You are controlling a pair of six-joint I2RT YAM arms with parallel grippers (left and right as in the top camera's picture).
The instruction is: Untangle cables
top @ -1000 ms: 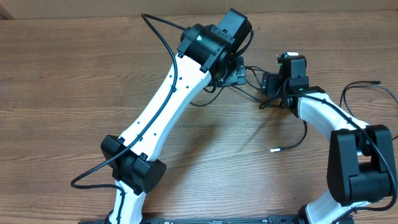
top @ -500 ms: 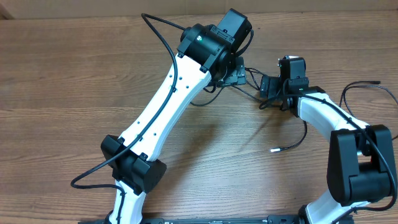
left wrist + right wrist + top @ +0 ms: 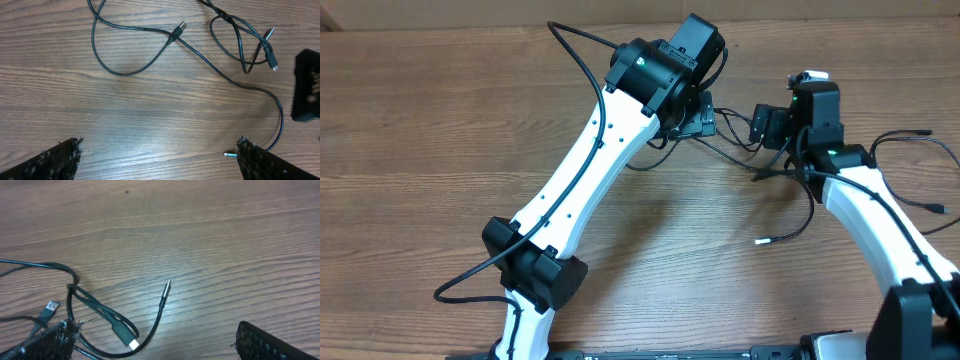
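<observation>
The left end effector (image 3: pixel 160 145) and the right end effector (image 3: pixel 156 326) stood wide and empty, with the cables (image 3: pixel 176 33) on the desk (image 3: pixel 150 100) between them, the tangle nearer the right one, beside one of its fingers.

No text is legible; one small label (image 3: pixel 677 47) seems too blurred.
</observation>
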